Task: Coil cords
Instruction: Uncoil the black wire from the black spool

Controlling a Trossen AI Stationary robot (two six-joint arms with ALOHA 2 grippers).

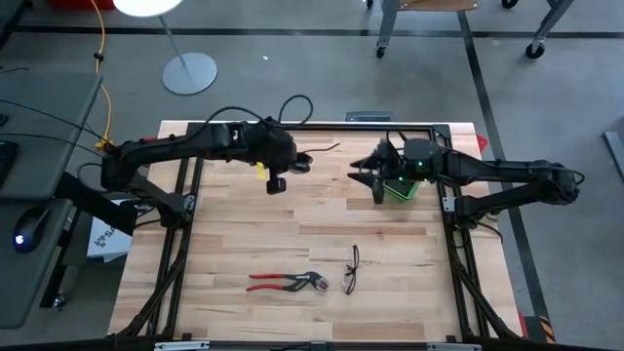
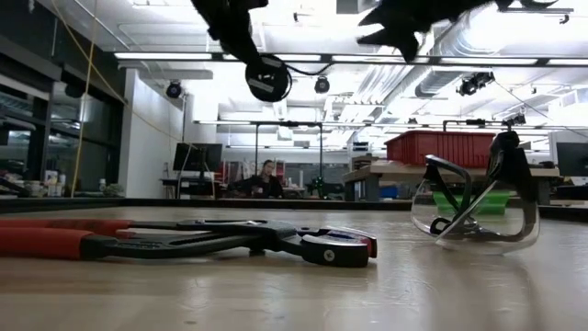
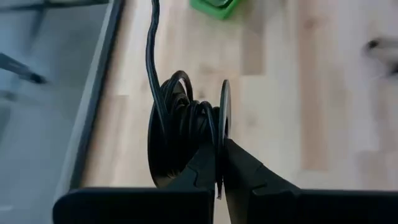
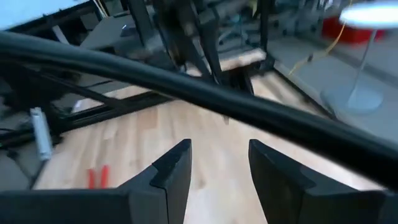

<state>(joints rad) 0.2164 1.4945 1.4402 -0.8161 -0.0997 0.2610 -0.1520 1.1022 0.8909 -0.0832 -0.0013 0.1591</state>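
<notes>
L pincer (image 3: pixel 219 163) pinching the reel (image 3: pixel 186 134) by one flange, fingers pressed onto the disc edge. Reel held up off the worktop (image 1: pixel 292 224), toward the far L part, just under the L wrist in the high view. Low view shows the reel (image 2: pixel 267 77) hanging well above the surface, pale centre mark facing camera.

Cord (image 3: pixel 180 118): several turns already sit between the flanges in the L wrist view. One strand runs off the reel and ends over the worktop, so a free tail is left. High view shows the L arm's own cable looping over the far edge. How much is unwound: can't tell.

R pincer (image 4: pixel 217 165) spread, nothing between fingers; hangs over the far R part of worktop, apart from reel, near a green item (image 1: pixel 402 188).

Est: winding partly done. Left to do: take up the free tail, tuck the end.

Pliers (image 1: pixel 286 283) and safety glasses (image 1: pixel 352 270) lie at the near side, untouched.
</notes>
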